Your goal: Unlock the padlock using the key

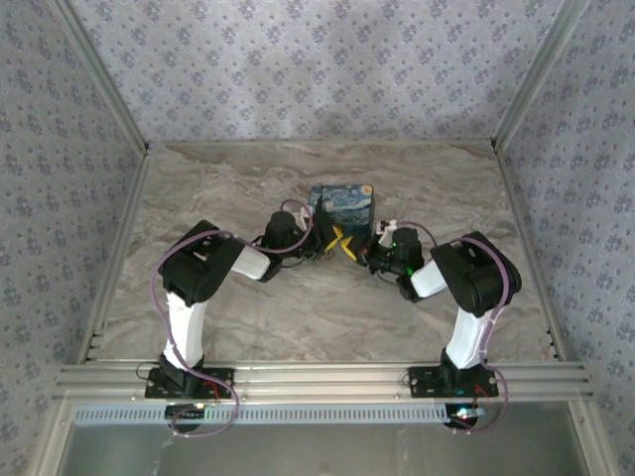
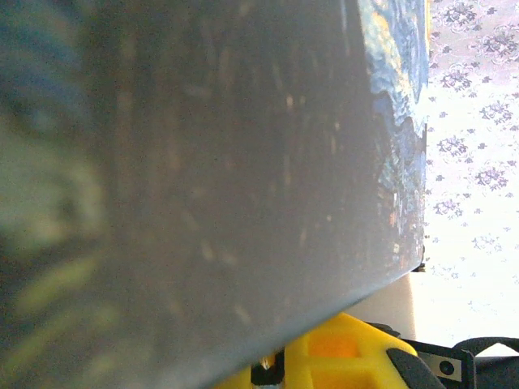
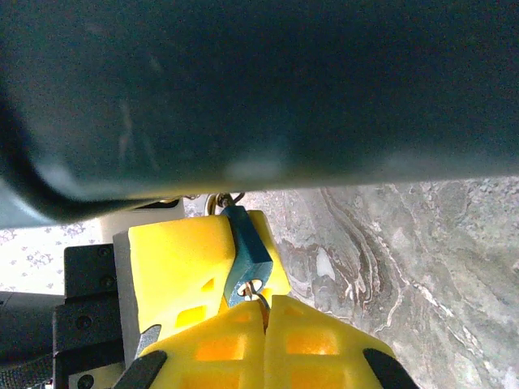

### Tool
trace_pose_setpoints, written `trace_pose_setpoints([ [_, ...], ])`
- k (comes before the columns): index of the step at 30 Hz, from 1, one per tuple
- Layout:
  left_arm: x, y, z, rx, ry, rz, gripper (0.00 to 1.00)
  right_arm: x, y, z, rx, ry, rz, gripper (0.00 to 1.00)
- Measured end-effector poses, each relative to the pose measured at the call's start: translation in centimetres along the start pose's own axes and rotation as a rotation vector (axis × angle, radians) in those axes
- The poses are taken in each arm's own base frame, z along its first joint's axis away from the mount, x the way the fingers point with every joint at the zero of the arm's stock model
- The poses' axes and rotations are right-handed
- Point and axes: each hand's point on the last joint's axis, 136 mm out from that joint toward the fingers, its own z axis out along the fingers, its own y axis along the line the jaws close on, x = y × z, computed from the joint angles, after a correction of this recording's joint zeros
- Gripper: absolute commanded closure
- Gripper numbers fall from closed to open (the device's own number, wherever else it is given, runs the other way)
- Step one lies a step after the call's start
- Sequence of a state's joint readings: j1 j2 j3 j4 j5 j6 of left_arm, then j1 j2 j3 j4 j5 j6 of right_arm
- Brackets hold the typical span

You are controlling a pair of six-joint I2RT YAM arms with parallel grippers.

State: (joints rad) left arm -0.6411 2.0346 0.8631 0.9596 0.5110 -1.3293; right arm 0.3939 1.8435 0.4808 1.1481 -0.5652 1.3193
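The small bluish-grey padlock [image 3: 247, 251] hangs by its shackle [image 3: 217, 200] from the front of the blue-and-yellow painted tin [image 1: 342, 203]. My left gripper [image 1: 329, 240] comes in from the left and is shut on the padlock body, one yellow finger [image 3: 174, 259] on each side. My right gripper [image 3: 266, 312] meets it from the right and is shut on the key [image 3: 260, 296]. The key's tip sits in the keyhole on the padlock's lower end. In the left wrist view the tin's blurred side [image 2: 243, 162] is close up, with a yellow finger [image 2: 349, 361] below it.
Both arms meet at the middle of the marble-patterned table [image 1: 327, 307], just in front of the tin. Aluminium frame posts and patterned walls [image 1: 317, 69] close off the back and sides. Open tabletop lies to the left, right and front of the grippers.
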Motion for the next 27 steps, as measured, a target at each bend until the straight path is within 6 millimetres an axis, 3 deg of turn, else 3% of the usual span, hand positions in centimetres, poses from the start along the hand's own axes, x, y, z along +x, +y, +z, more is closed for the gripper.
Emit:
trace_pose_setpoints([
  [7,-0.1,0.3,0.0,-0.017,-0.005,0.018,1.00,0.0,-0.3,0.1,0.007,0.008,0.003,0.82],
  [12,1.1,0.4,-0.1,-0.050,0.037,0.029,1.00,0.2,-1.1,-0.9,0.034,-0.006,-0.005,0.68],
  [27,2.7,1.0,-0.7,-0.170,0.097,0.050,1.00,2.6,0.1,-7.0,0.235,0.006,-0.265,0.63],
])
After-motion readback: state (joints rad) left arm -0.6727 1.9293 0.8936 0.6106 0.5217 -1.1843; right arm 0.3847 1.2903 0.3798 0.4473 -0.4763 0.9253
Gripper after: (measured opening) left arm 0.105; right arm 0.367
